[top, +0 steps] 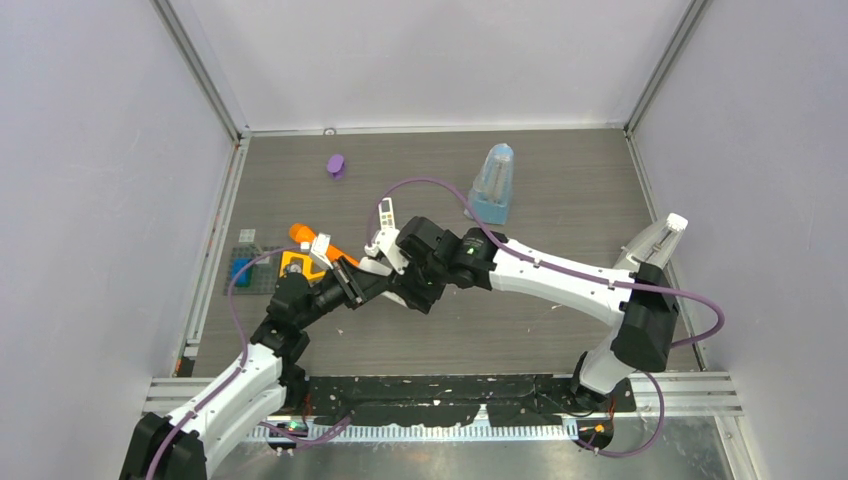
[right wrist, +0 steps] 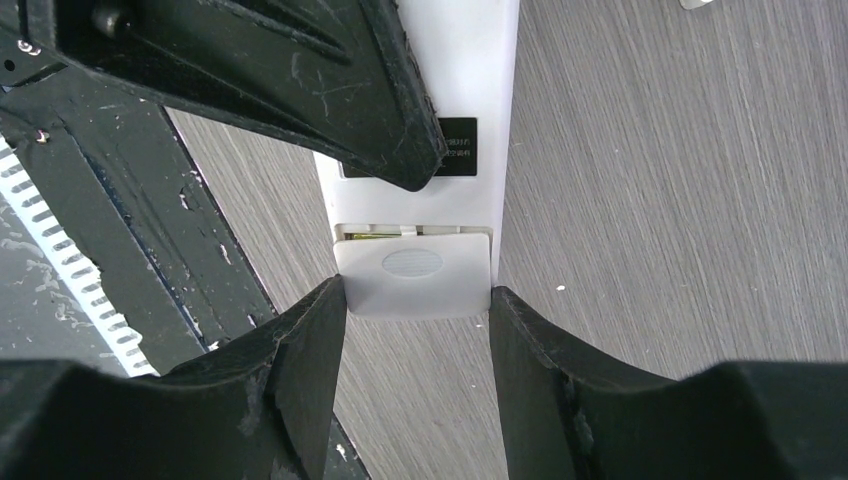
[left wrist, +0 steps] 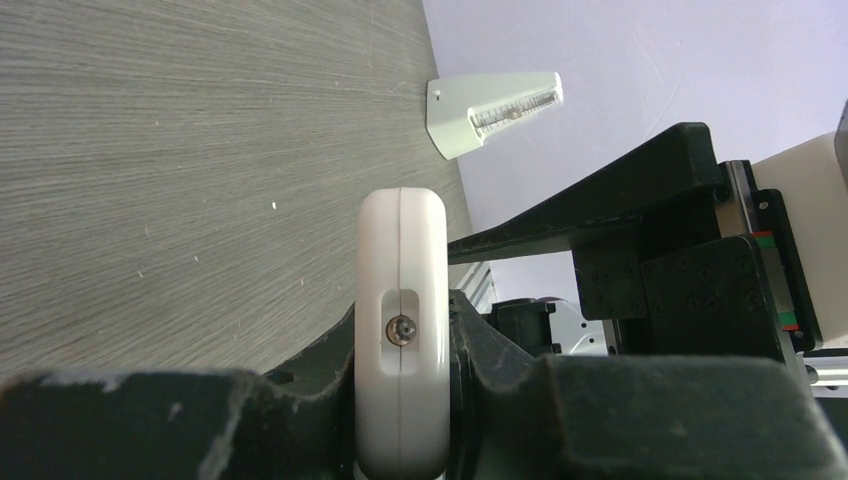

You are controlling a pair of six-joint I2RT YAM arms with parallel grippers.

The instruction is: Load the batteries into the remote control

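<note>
Left end effector [left wrist: 400,420] clamped narrow on white remote control [left wrist: 402,260], held on edge over mid-worktop [left wrist: 180,150]. Right end effector [right wrist: 415,300] half-wide, fingers touching both side edges of battery cover [right wrist: 415,272]; gap at cover's far edge. Bare worktop to the right

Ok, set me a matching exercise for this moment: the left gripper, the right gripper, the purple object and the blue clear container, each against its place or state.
1 left gripper
2 right gripper
3 purple object
4 blue container

A far back, right of centre
B shut on the white remote
C far back, left of centre
D closed on the battery cover

Pairs: 1-B, 2-D, 3-C, 4-A
</note>
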